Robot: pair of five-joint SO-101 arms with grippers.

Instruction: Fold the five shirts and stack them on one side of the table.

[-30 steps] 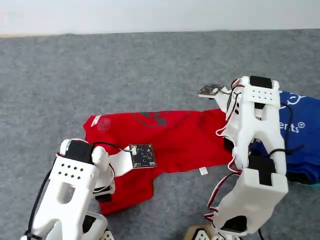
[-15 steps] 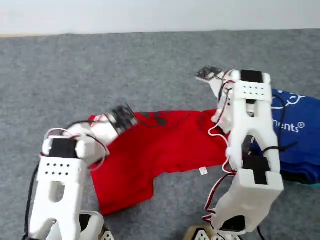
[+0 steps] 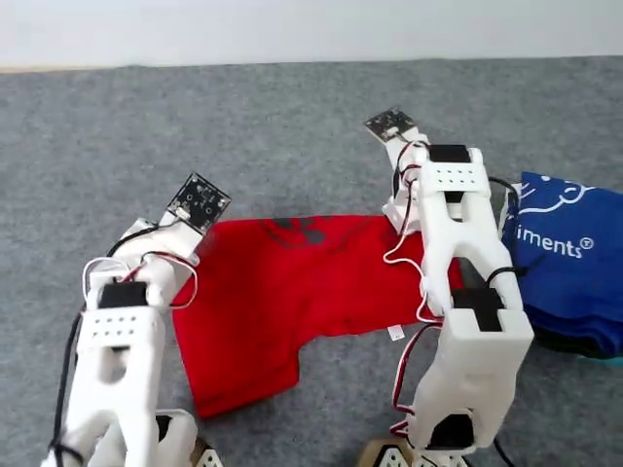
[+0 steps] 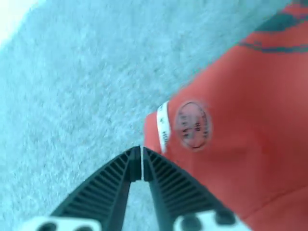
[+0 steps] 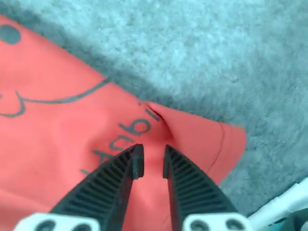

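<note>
**Ana:** From above, where is the work?

**Ben:** The red shirt (image 3: 292,292) lies flat and folded in half on the grey table (image 3: 292,107). One arm stands over each of its far corners. A blue shirt (image 3: 569,258) sits just outside the right arm. I'd guess that side is meant for the stack.

**Ana:** And the left wrist camera?

**Ben:** The left gripper (image 4: 142,153) has its fingers pressed together with nothing between them. Its tips hang over bare table. The shirt's corner, with a white tag (image 4: 163,127), is just beside the tips and slightly ahead. My guess is it sits off the edge so it can spread and take the hem from outside.

**Ana:** The right one?

**Ben:** The right gripper (image 5: 152,154) has its jaws a narrow gap apart and pinches nothing I can see. Red cloth lies directly under the tips, with a small crease just ahead of them. The shirt's corner is a little further out. That looks like lining up to nip the edge, so both corners could lift together for one even fold.
</note>
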